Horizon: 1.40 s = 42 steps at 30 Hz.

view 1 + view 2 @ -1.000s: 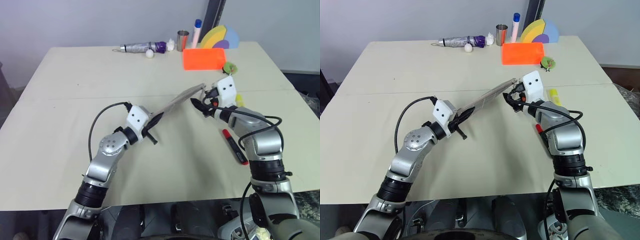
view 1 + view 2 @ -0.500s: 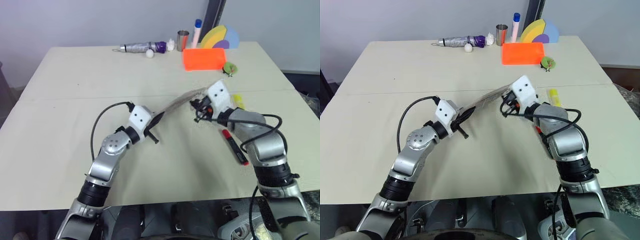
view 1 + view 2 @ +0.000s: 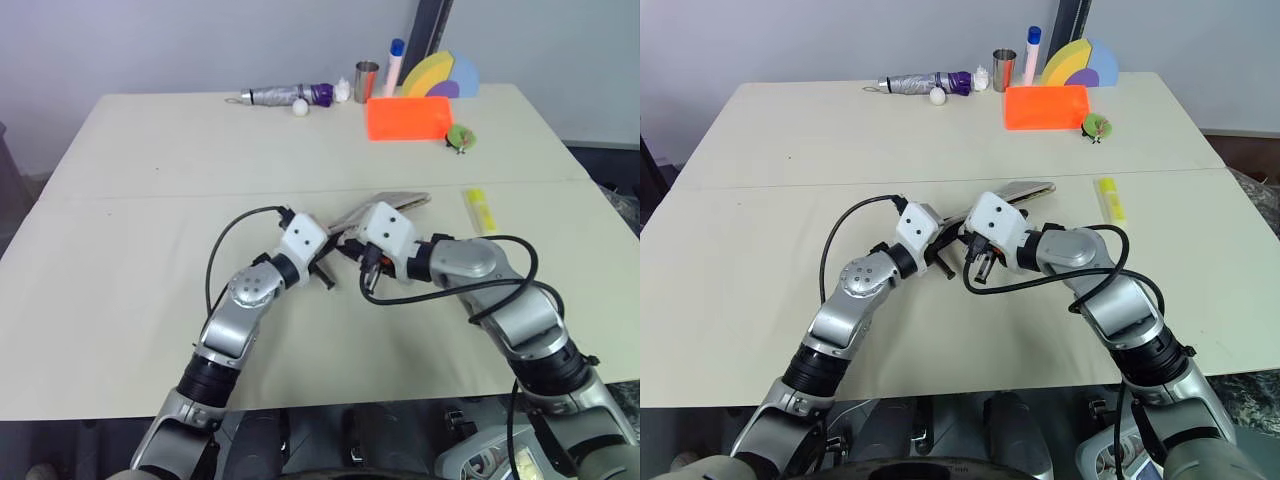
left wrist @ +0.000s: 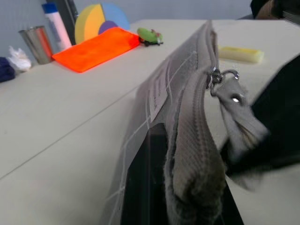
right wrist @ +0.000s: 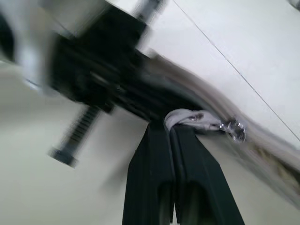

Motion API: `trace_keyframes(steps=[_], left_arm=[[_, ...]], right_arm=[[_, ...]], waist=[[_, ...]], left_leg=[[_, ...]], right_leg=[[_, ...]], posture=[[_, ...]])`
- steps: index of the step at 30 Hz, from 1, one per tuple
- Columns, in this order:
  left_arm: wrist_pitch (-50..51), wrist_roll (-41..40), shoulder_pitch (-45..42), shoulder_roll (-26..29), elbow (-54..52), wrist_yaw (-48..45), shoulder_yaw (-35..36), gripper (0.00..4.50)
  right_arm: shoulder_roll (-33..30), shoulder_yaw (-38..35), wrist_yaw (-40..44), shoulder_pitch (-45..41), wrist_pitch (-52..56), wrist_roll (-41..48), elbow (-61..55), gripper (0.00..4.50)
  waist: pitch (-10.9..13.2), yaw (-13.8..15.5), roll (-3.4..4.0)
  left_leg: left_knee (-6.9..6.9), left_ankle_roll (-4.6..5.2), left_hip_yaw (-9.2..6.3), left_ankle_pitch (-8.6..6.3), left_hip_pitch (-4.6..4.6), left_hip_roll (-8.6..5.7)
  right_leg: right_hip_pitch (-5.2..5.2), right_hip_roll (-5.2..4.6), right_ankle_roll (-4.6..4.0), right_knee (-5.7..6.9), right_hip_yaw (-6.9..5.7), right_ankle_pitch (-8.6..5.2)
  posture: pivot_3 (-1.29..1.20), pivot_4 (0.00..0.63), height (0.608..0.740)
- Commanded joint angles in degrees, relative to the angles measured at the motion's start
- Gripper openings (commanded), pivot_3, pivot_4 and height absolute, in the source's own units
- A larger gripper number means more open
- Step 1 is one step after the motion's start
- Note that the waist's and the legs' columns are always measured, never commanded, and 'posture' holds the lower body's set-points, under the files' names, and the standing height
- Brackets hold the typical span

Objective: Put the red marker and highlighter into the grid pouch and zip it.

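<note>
My left hand (image 3: pixel 943 252) pinches the pouch (image 4: pixel 187 140) end; my right hand (image 5: pixel 174 140) is pressed together on the zipper tab (image 5: pixel 194 117). I should pull steadily along the zipper.

A bare test room or lab: a plain beige tabletop (image 3: pixel 180 160) against a blank grey wall (image 3: pixel 200 40), with odd props like a steel cup (image 3: pixel 365 81) lined up along its far edge.

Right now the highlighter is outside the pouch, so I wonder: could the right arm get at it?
Probably not yet: the right gripper has its jaws shut on the grid pouch zipper pull. The highlighter lies alone on open table beside that arm, so after letting go the way looks free.
</note>
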Motion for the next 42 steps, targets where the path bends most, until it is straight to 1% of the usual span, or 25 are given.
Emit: trace_keyframes(steps=[1, 8, 11, 12, 14, 15, 17, 18, 19, 22, 25, 28, 33, 37, 40, 42], left_arm=[[-1.89, 0.97, -2.22, -1.79, 1.34, 0.43, -1.58, 0.00], [-3.56, 1.48, -3.55, -3.06, 4.11, 0.48, -1.31, 0.00], [-4.02, 1.29, -3.82, -3.08, 4.66, 0.58, -0.96, 0.00], [-4.21, 1.30, -3.97, -3.01, 4.93, 0.60, -0.82, 0.00], [-4.58, 1.27, -4.18, -2.62, 5.23, 0.54, -0.36, 0.00], [-4.74, 1.13, -4.42, -2.35, 5.47, 0.48, 0.00, 0.00], [-5.17, 0.86, -4.86, -1.69, 5.98, 0.16, 0.58, 0.00], [-5.40, 0.78, -5.00, -1.44, 6.19, 0.06, 0.67, 0.00], [-6.62, 1.33, -5.18, -0.33, 6.81, -0.63, 0.46, 0.00], [-9.53, 2.16, -6.16, 2.19, 9.10, -2.71, 0.31, 0.00], [-10.52, 1.34, -6.82, 2.48, 10.57, -3.52, 0.62, 0.00], [-11.70, 1.05, -7.60, 2.70, 12.59, -5.28, 0.28, 0.00], [-12.92, 0.82, -8.10, 1.90, 14.26, -6.54, 0.22, 0.00], [-13.65, 1.06, -8.47, 1.21, 15.11, -7.11, 0.05, 0.00], [-13.90, 1.13, -8.74, 0.92, 15.61, -7.17, 0.42, 0.00], [-13.94, 0.91, -8.77, 0.85, 15.71, -7.20, 0.71, 0.00]], right_arm=[[0.38, 1.30, 2.08, -1.49, 0.51, 2.00, -4.56, 0.05], [-1.36, 0.25, 3.66, -1.29, 1.92, 2.22, -5.91, 0.05], [-2.31, -3.09, 3.26, -1.48, 2.91, 2.76, -4.86, 0.05], [-2.71, -4.58, 3.20, -1.47, 3.66, 3.34, -4.62, 0.29], [-4.82, -7.47, 4.18, -0.18, 4.29, 4.61, -5.62, 0.91], [-6.27, -9.36, 4.70, 0.91, 4.46, 5.16, -6.24, 1.39], [-8.08, -13.11, 4.01, 2.70, 5.16, 5.98, -6.82, 2.48], [-8.48, -14.34, 3.53, 3.23, 5.52, 6.40, -6.91, 2.92], [-9.35, -17.80, 2.77, 5.43, 6.74, 6.94, -7.14, 3.41], [-11.17, -28.41, 1.10, 12.69, 12.34, 9.08, -7.22, 3.41], [-11.82, -32.46, -0.37, 17.18, 14.99, 10.00, -7.23, 3.41], [-11.37, -37.82, -3.36, 25.47, 19.02, 8.88, -6.64, 3.41], [-9.59, -41.08, -5.20, 32.07, 21.95, 10.81, -8.60, 3.41], [-7.14, -41.04, -8.05, 34.92, 22.38, 10.73, -6.81, 3.41], [-7.01, -41.15, -8.19, 34.84, 22.23, 11.50, -5.45, 2.62], [-7.51, -40.91, -7.99, 34.86, 21.68, 11.77, -5.03, 1.68]], waist=[[0.00, 0.02, 0.00], [0.00, 0.00, 0.00], [0.01, 0.00, -0.01], [0.01, 0.05, -0.01], [0.01, 0.15, -0.01], [0.01, 0.20, -0.02], [0.01, 0.21, -0.02], [0.01, 0.13, -0.02], [0.01, 0.10, -0.02], [0.01, 0.18, -0.02], [0.00, -0.10, 0.00], [0.00, 0.31, -0.01], [0.00, -0.03, 0.00], [0.00, 0.04, 0.00], [0.00, 0.05, -0.01], [0.00, 0.05, -0.01]], left_leg=[[0.00, 0.00, 0.00, 0.00, 0.00, 0.00], [-0.01, 0.00, 0.00, 0.00, 0.00, -0.01], [-0.01, 0.00, 0.00, 0.00, -0.01, 0.00], [-0.01, 0.00, 0.00, 0.00, -0.01, -0.01], [0.00, 0.00, -0.01, 0.00, -0.01, -0.01], [0.00, 0.00, -0.01, 0.00, -0.03, -0.02], [-0.01, 0.02, -0.03, -0.01, -0.03, -0.02], [-0.01, 0.03, -0.02, -0.02, -0.02, -0.02], [-0.01, 0.03, -0.02, -0.02, -0.02, -0.02], [-0.06, 0.03, -0.05, -0.02, -0.01, -0.01], [-0.07, 0.02, -0.01, -0.01, 0.00, -0.01], [-0.07, 0.02, -0.04, -0.01, 0.04, -0.01], [-0.06, 0.02, -0.01, -0.01, 0.04, -0.03], [-0.06, 0.01, -0.03, -0.01, 0.07, -0.03], [-0.05, 0.01, -0.02, -0.01, 0.06, -0.07], [-0.05, 0.01, -0.03, -0.01, 0.06, -0.07]], right_leg=[[0.00, 0.00, 0.00, 0.00, 0.00, 0.00], [-0.01, -0.01, 0.00, -0.01, 0.00, 0.00], [0.00, 0.00, 0.00, -0.01, 0.00, 0.00], [-0.01, -0.01, 0.00, -0.01, 0.00, 0.00], [0.00, -0.01, 0.00, -0.01, -0.01, 0.00], [-0.01, -0.01, 0.00, -0.01, -0.01, 0.00], [0.03, -0.03, 0.00, -0.07, -0.02, 0.00], [0.04, -0.03, 0.00, -0.09, -0.02, 0.00], [0.05, -0.03, 0.00, -0.09, -0.02, 0.00], [0.06, -0.01, -0.01, -0.09, -0.02, 0.00], [0.04, -0.01, -0.01, -0.09, 0.00, 0.00], [0.10, 0.01, 0.00, -0.10, -0.01, -0.01], [0.10, 0.03, 0.01, -0.10, 0.01, -0.01], [0.12, 0.09, 0.01, -0.10, 0.01, -0.01], [0.13, 0.09, 0.03, -0.10, 0.01, -0.01], [0.13, 0.10, 0.03, -0.10, 0.01, -0.01]], posture=[[0.00, 0.150, 0.740], [0.00, 0.150, 0.740], [0.00, 0.150, 0.740], [0.00, 0.150, 0.740], [0.00, 0.150, 0.740], [0.00, 0.150, 0.740], [0.00, 0.150, 0.740], [0.00, 0.150, 0.740], [0.00, 0.150, 0.740], [0.00, 0.150, 0.740], [0.00, 0.150, 0.740], [0.00, 0.150, 0.740], [0.00, 0.150, 0.740], [0.00, 0.150, 0.740], [0.00, 0.150, 0.740], [0.00, 0.150, 0.740]])
